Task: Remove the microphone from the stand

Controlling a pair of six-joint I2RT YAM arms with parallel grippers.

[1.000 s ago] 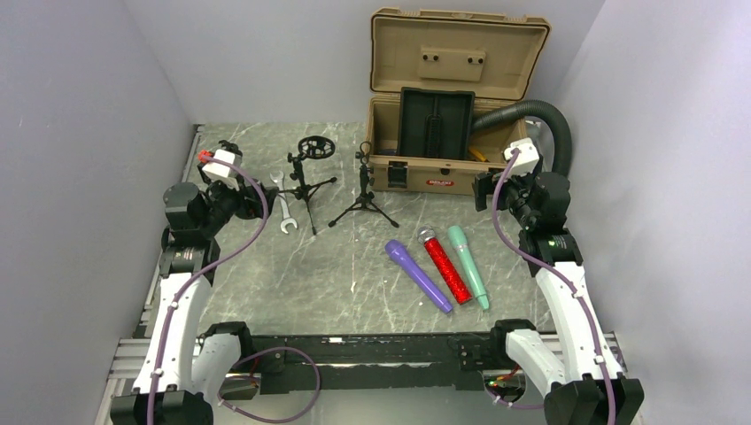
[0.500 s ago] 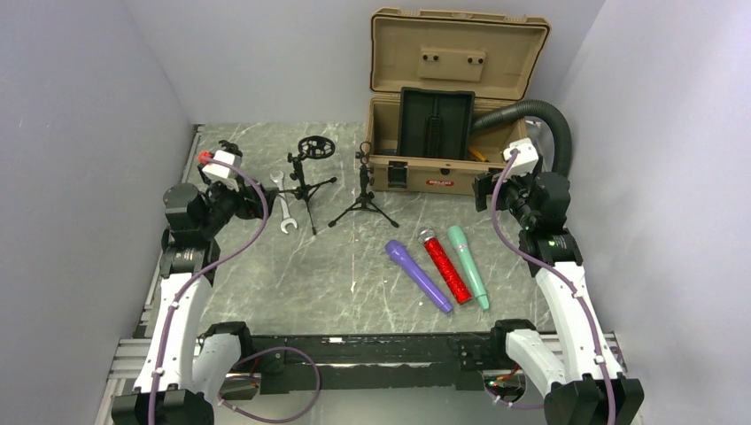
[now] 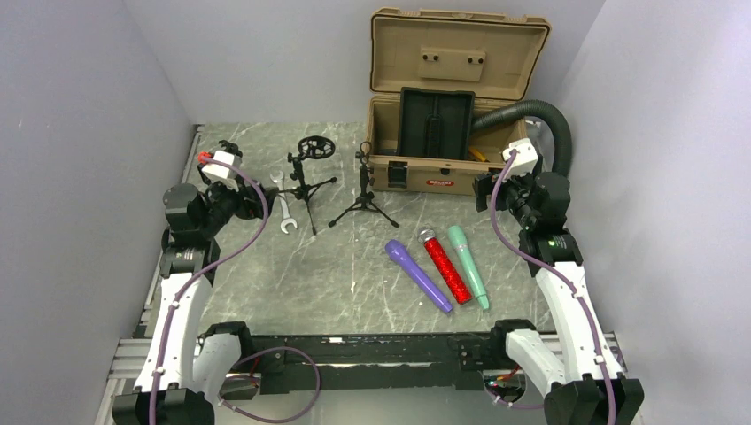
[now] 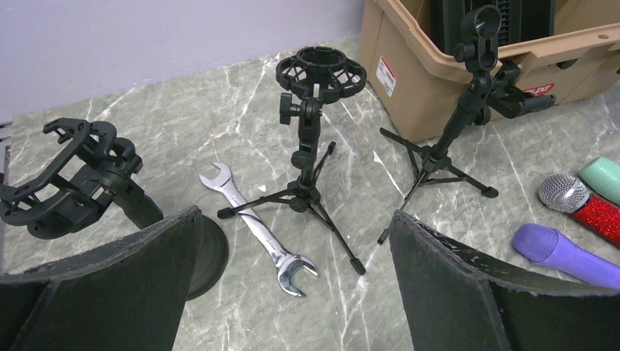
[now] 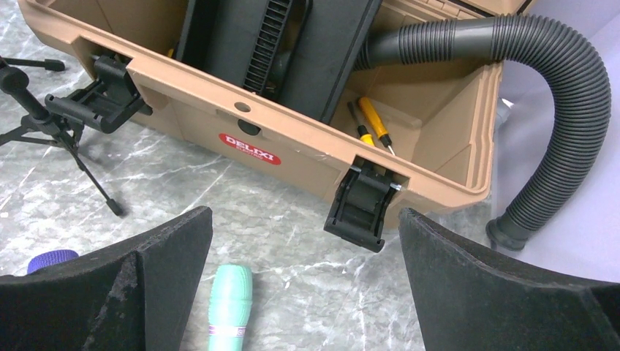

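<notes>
Three microphones (image 3: pixel 447 270) lie mid-table; bare marble (image 3: pixel 354 261) separates them from tripod stands (image 3: pixel 364 184).

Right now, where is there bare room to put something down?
Bare marble table spreads at the near middle, between the left arm and the purple microphone. It is crowded farther back: wrench, two tripod stands, toolbox.

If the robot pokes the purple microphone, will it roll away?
Probably yes: the purple microphone is a round, smooth-looking tube lying flat on the table, so a sideways nudge would likely roll it. The red microphone lies close beside it and might stop it. It looks stiff, not floppy.
</notes>
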